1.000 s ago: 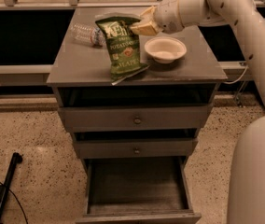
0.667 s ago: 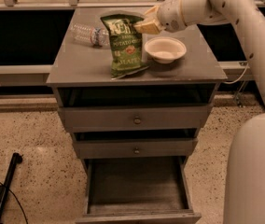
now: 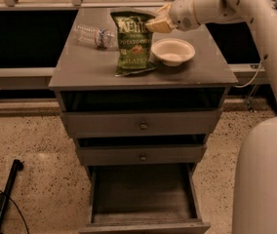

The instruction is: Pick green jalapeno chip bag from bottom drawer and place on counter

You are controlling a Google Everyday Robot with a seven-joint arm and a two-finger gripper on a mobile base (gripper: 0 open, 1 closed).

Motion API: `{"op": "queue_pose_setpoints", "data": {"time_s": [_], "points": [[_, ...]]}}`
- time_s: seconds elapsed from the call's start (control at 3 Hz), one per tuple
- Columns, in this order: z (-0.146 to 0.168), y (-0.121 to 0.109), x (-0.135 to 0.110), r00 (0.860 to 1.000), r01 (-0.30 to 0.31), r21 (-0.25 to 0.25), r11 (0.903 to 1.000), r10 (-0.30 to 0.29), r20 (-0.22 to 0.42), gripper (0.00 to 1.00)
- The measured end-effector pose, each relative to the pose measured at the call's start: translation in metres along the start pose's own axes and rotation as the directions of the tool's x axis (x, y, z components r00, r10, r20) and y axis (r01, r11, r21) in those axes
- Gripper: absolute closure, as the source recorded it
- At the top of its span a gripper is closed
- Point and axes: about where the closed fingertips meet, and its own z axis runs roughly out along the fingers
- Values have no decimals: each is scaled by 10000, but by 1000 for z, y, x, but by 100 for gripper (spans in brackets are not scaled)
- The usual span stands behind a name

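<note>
The green jalapeno chip bag stands nearly upright on the grey counter, its lower edge resting on the slab. My gripper reaches in from the right and is opening at the bag's top right corner. The bottom drawer is pulled open below, and its bare floor shows nothing inside.
A white bowl sits just right of the bag. A clear water bottle lies on its side at the back left. Two knob-fronted drawers above the open one are closed. My white base is at the right; a black pole lies on the floor at left.
The gripper has shifted slightly right and tipped the bag from leaning towards the front edge to nearly upright. Bowl, bottle and drawer have not moved.
</note>
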Motion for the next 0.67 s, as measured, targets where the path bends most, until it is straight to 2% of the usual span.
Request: {"op": "queue_pose_setpoints", "data": {"time_s": [0.67], "points": [[0,0,0,10000,0,-1,10000,0,0,12]]}}
